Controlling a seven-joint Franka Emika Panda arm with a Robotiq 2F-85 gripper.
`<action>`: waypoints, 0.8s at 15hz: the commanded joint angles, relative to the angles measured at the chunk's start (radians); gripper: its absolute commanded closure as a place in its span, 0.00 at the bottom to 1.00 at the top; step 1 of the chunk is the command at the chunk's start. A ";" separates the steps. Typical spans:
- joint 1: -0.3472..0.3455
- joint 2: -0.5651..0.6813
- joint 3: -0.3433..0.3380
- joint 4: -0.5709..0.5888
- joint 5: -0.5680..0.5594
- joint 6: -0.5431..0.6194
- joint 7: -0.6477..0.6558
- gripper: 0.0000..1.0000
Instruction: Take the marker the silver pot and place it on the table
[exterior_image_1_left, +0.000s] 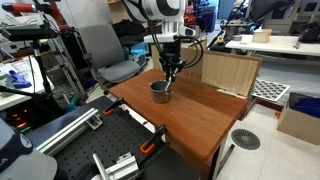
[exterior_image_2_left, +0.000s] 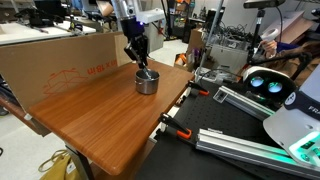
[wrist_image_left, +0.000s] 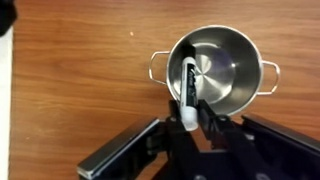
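One marker (wrist_image_left: 189, 88): a thin, pen-like stick, dark along its far length and white at the near end. It lies tilted in the silver pot, its far tip down inside and its near end rising over the rim.
Silver pot (wrist_image_left: 217, 68): round and deep, made of polished metal. The inside is bright and mirror-like in the wrist view, and two small wire loop handles (wrist_image_left: 157, 66) sit on opposite sides. It stands upright on the bench.
Gripper (wrist_image_left: 196, 120): black, with its jaws drawn narrow around the marker's white end. It appears to be clamping it, though the fingers partly hide the contact. In both exterior views (exterior_image_1_left: 170, 70) (exterior_image_2_left: 141, 62) it hangs straight above the pot.
Bench (wrist_image_left: 70, 90): smooth, flat, reddish-brown wood with a fine grain. It is bare beside the pot, and a cardboard panel (exterior_image_1_left: 228, 72) stands upright at its far edge.
Done: judging by the narrow jaws, the grasp on the marker seems made.
Left: the marker is not yet out. It has to be lifted clear of the rim, carried sideways, laid on the bare wood and released.
Handling: the slim, smooth marker could slip or swing in the grip, and the light pot might tip if the stick catches its wall.
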 joint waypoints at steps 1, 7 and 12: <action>-0.014 -0.050 0.020 -0.028 0.027 0.053 -0.027 0.94; -0.025 -0.145 0.062 -0.060 0.129 0.055 -0.108 0.94; -0.017 -0.156 0.057 -0.066 0.142 0.029 -0.117 0.36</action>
